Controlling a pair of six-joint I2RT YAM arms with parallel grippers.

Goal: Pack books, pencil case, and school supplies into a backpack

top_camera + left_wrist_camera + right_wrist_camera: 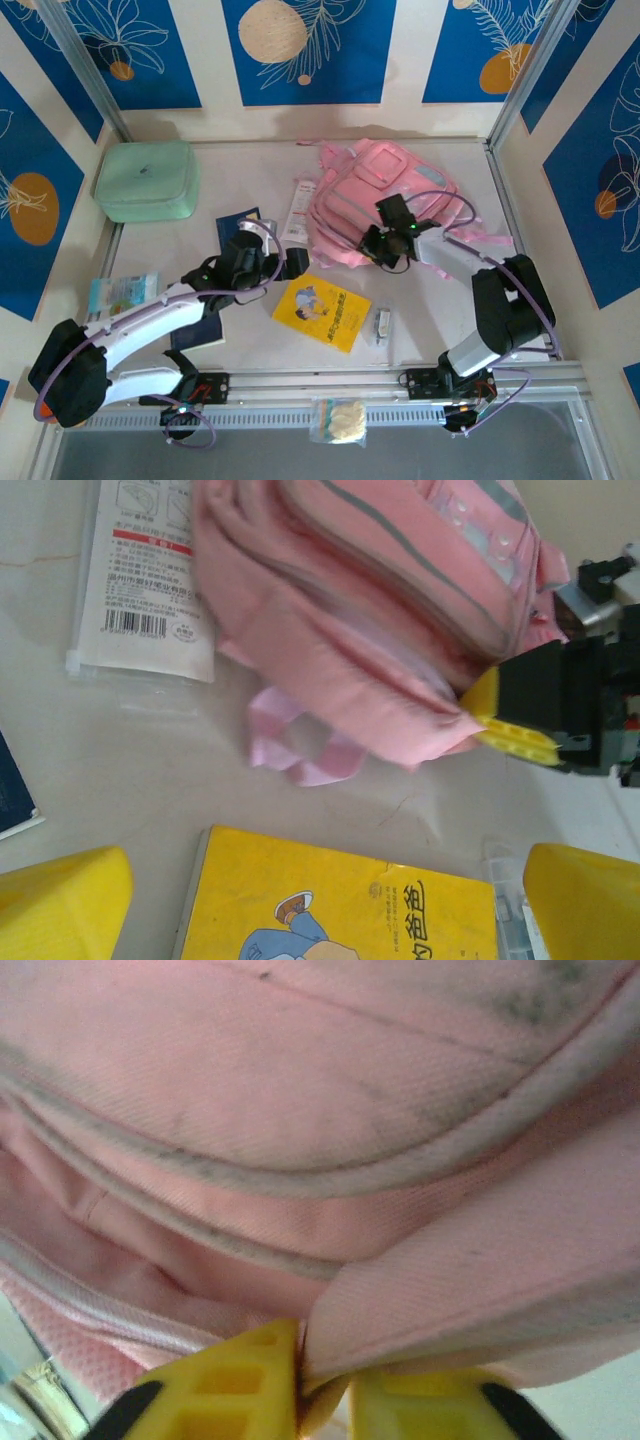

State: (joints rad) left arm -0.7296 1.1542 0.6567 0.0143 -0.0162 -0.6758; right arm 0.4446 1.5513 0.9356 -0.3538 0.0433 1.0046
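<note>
Bright even light, blurred wrist close-ups

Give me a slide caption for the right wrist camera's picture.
Right gripper pinching a flap of the pale pink backpack between its yellow fingers.

Blue panels (350,60) (white leaf drawings, orange discs) wall a pale tabletop (420,310).

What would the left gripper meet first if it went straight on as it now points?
Likely the yellow book, lying just ahead between the open fingers of the left gripper; beyond it, the backpack. Depth is unclear.
</note>
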